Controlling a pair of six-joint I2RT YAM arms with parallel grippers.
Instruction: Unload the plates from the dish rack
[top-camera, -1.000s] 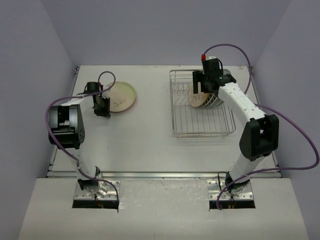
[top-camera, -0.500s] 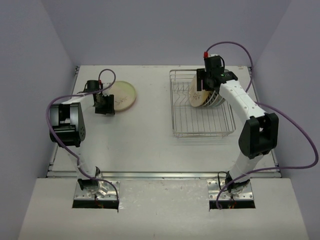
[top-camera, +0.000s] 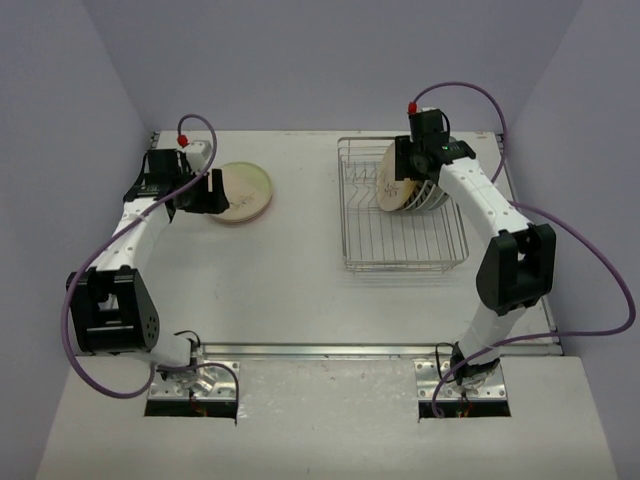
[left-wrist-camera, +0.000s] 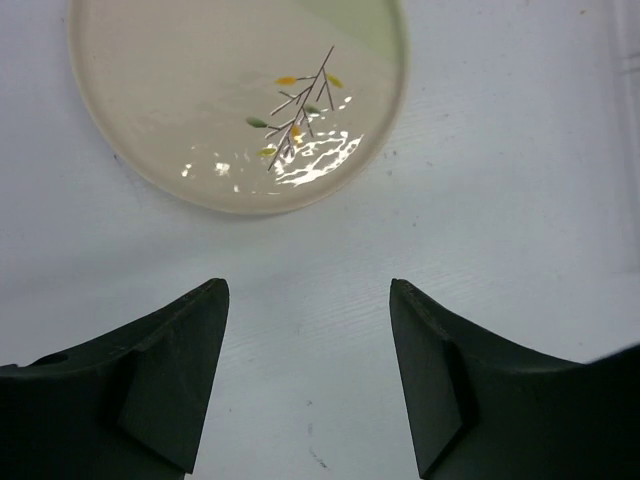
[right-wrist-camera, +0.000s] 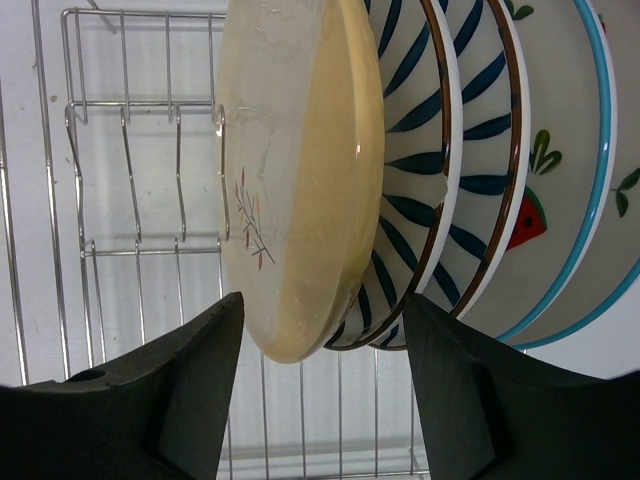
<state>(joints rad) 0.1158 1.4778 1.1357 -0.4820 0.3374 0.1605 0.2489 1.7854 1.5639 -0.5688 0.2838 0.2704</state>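
Note:
A yellowish cream plate (top-camera: 240, 191) with a twig motif (left-wrist-camera: 240, 100) lies flat on the table at the far left. My left gripper (top-camera: 204, 192) (left-wrist-camera: 308, 295) stands open just short of its near rim, with nothing between the fingers. In the dish rack (top-camera: 400, 248) (right-wrist-camera: 130, 200), several plates (top-camera: 408, 188) stand on edge. The front one is a cream plate (right-wrist-camera: 300, 180); behind it are blue-striped plates (right-wrist-camera: 440, 150) and a fruit-marked plate (right-wrist-camera: 545, 200). My right gripper (top-camera: 408, 168) (right-wrist-camera: 323, 305) is open, its jaws standing either side of the rim of the cream plate and the striped plates.
The rack's near half is bare wire grid (top-camera: 395, 235). The white table (top-camera: 300, 280) ends in purple side walls and a metal rail at its near edge (top-camera: 330, 349).
My left gripper has opened and drawn back from the flat plate, and its arm has stretched out. My right gripper has narrowed around the front plate's rim.

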